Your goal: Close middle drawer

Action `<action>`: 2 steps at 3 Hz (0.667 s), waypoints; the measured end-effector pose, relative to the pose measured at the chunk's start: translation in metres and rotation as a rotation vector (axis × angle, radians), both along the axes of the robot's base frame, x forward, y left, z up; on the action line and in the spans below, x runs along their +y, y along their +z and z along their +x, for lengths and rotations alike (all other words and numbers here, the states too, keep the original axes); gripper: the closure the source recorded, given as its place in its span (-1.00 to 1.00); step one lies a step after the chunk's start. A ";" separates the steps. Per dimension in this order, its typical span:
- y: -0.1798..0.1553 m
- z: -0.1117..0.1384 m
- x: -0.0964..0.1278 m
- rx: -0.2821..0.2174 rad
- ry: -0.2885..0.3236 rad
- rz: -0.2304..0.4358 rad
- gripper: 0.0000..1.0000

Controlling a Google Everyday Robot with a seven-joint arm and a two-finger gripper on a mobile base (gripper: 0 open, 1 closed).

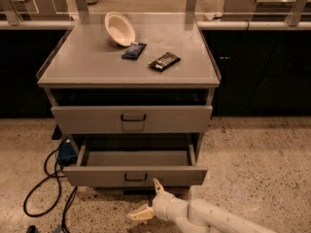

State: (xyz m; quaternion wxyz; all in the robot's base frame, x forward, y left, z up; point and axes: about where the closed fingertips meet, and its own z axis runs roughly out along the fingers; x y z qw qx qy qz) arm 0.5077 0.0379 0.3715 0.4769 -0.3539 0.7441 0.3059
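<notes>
The middle drawer is the wide, shallow grey one pulled out at the bottom of the cabinet, its inside empty. It has a small dark wire handle at the centre of its low front panel. My gripper is just below and in front of that panel, slightly right of the handle. It is open: one cream finger points up and reaches the panel's lower edge, the other points left over the floor. The taller drawer front above sits further back.
On the cabinet top lie a white bowl, a blue packet and a dark bar. Black cables and a blue box lie on the floor at left. Dark counters stand behind.
</notes>
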 end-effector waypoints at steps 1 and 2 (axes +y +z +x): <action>-0.002 0.001 0.002 0.002 0.001 -0.010 -1.00; -0.005 -0.003 -0.002 0.006 -0.006 -0.029 -1.00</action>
